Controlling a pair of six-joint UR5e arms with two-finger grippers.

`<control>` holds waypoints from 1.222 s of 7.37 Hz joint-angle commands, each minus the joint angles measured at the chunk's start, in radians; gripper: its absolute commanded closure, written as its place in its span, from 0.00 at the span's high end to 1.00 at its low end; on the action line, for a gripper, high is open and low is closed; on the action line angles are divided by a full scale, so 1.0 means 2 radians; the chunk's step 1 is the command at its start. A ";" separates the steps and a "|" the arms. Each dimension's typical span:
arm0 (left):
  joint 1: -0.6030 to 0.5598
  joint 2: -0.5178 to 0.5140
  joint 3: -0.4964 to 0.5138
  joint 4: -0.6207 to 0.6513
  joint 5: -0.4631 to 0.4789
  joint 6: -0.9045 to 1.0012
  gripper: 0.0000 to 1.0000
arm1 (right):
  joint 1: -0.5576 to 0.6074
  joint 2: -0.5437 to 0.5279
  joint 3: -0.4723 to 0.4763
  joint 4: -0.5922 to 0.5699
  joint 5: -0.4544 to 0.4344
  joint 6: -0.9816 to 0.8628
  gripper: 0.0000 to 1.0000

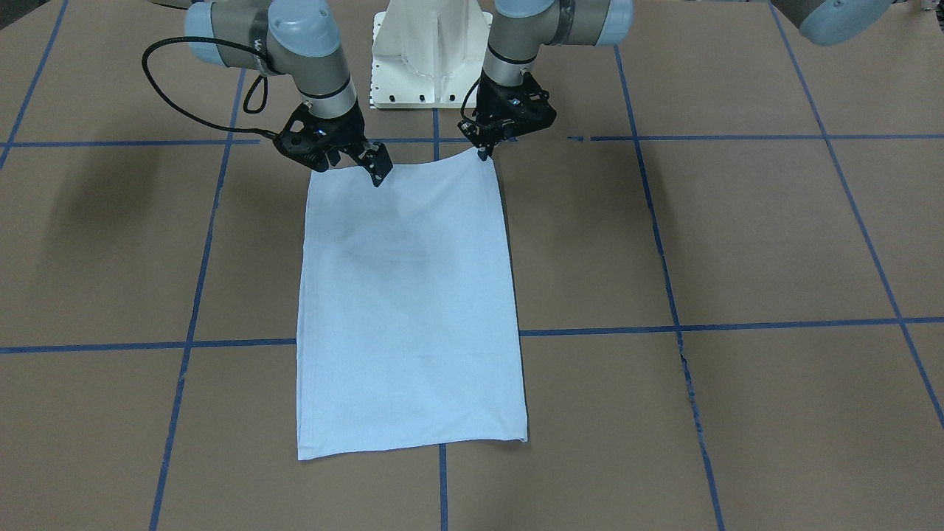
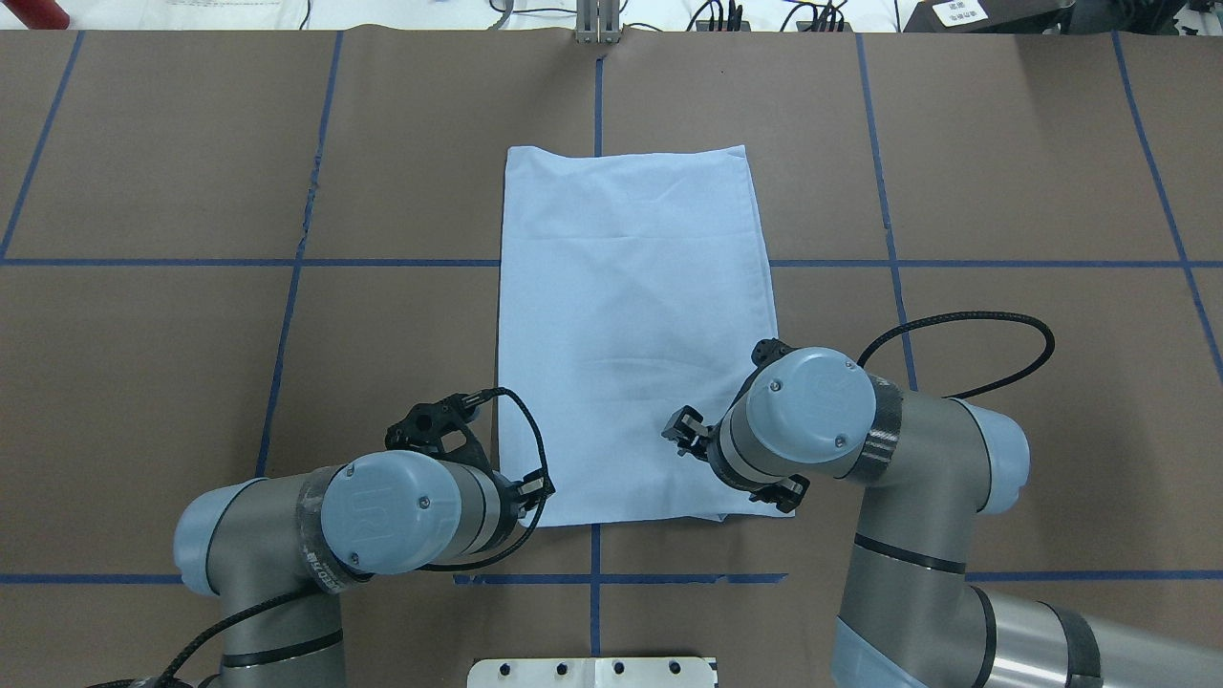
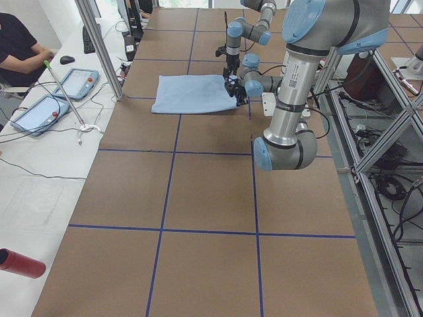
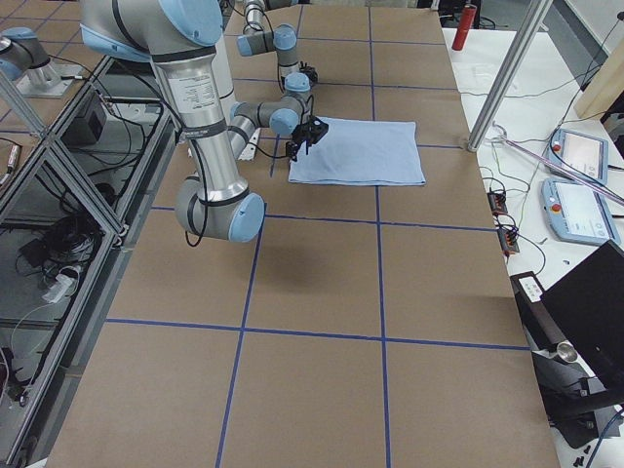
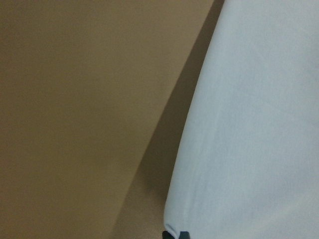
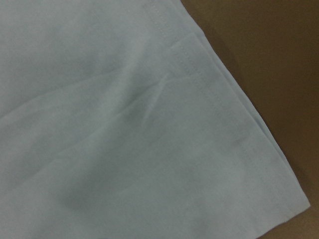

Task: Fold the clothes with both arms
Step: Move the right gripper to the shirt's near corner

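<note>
The pale light-blue T-shirt (image 1: 409, 310) lies folded into a long rectangle on the brown table, and its print is hidden. It also shows in the overhead view (image 2: 631, 315). My left gripper (image 1: 485, 153) is shut on the shirt's near left corner, which is raised a little. The left wrist view shows the shirt's edge (image 5: 249, 124) running down to a dark fingertip (image 5: 174, 234). My right gripper (image 1: 350, 166) is open over the near right corner, its fingertips above the cloth. The right wrist view shows the hemmed corner (image 6: 224, 124) lying flat, with no fingers in sight.
The white pedestal base (image 1: 431, 51) stands just behind the shirt's near edge. Blue tape lines (image 1: 221, 343) grid the brown table. A seated operator (image 3: 16, 46), tablets (image 3: 76, 82) and a red cylinder (image 3: 20, 263) are on the side bench beyond the table's far edge.
</note>
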 commanded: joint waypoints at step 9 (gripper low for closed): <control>0.001 -0.001 0.000 -0.002 0.000 0.000 0.00 | -0.034 -0.018 -0.008 -0.003 -0.026 0.036 1.00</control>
